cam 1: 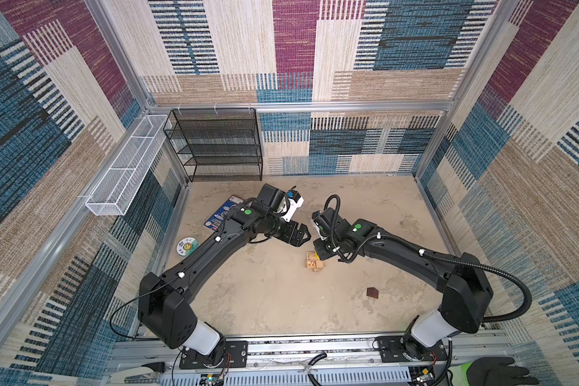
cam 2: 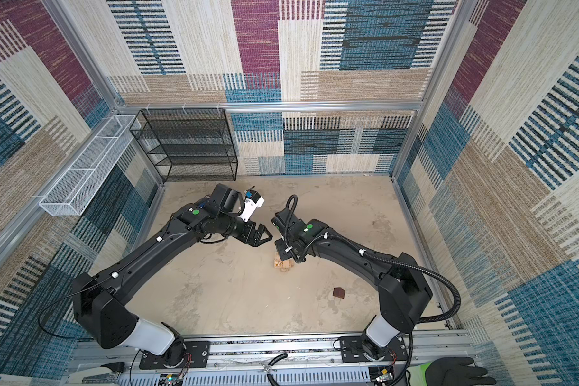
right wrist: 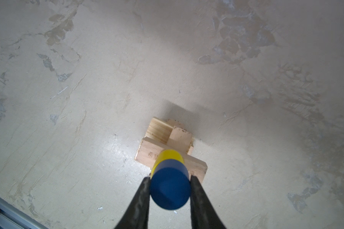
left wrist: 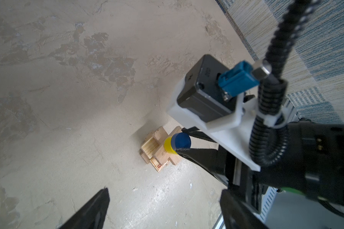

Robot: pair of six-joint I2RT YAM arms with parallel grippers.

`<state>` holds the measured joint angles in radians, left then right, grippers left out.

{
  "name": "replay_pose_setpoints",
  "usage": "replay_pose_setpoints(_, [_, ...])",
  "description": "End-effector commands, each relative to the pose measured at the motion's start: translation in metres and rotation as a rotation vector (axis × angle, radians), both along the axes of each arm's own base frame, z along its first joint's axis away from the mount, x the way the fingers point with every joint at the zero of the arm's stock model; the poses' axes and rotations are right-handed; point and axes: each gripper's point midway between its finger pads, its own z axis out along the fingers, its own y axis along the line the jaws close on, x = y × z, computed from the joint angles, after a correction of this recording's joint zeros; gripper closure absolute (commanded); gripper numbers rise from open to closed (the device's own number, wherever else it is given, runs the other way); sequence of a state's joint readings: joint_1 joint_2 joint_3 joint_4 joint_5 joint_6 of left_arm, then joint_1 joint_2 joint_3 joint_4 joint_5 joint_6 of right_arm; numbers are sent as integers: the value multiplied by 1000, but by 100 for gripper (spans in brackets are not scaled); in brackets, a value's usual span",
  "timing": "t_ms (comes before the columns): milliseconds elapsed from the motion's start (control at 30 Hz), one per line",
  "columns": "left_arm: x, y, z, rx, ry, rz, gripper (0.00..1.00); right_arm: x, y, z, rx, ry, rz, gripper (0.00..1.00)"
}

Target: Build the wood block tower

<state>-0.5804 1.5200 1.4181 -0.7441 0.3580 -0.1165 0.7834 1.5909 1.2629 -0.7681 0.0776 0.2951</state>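
Here, on mottled tabletop (cam 1: 264,300), right end effector (right wrist: 170,178) clamps blue disc (right wrist: 170,190), seemingly atop tower (right wrist: 161,136); left end effector (cam 1: 305,234) gapes.

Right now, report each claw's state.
Left claw: open, holding nothing.
Right claw: closed on the blue disc, atop the yellow cylinder.
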Motion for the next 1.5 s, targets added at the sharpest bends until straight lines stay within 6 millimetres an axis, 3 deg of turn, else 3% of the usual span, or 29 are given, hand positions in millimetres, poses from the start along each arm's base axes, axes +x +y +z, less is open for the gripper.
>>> replay_pose_setpoints(0, [0, -2, 5, -21, -5, 3, 8, 0, 4, 3, 20, 1, 4, 72])
replay_pose_setpoints(1467, [0, -2, 5, -31, 3, 0, 8, 2, 1, 7, 15, -13, -8, 69])
